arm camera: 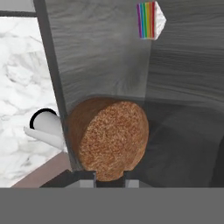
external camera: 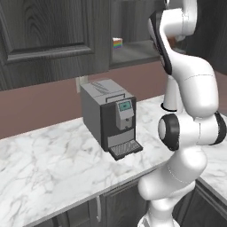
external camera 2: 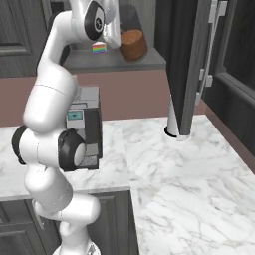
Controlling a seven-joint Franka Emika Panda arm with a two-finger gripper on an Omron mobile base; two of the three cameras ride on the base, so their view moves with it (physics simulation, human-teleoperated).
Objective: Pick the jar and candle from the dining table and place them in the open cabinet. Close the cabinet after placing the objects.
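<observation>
Hand view shows the jar [arm camera: 109,140] low in the middle, inside the cabinet [arm camera: 183,65]. End effector [arm camera: 109,177] fingers maybe just letting go; I cannot tell. Candle and door-closing remain.

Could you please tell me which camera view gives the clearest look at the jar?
The hand view: the jar sits large and central just beyond the fingertips, its brown filling plain. The right base view shows the jar smaller, on the cabinet shelf, partly behind the arm. In the left base view I cannot make it out.
</observation>
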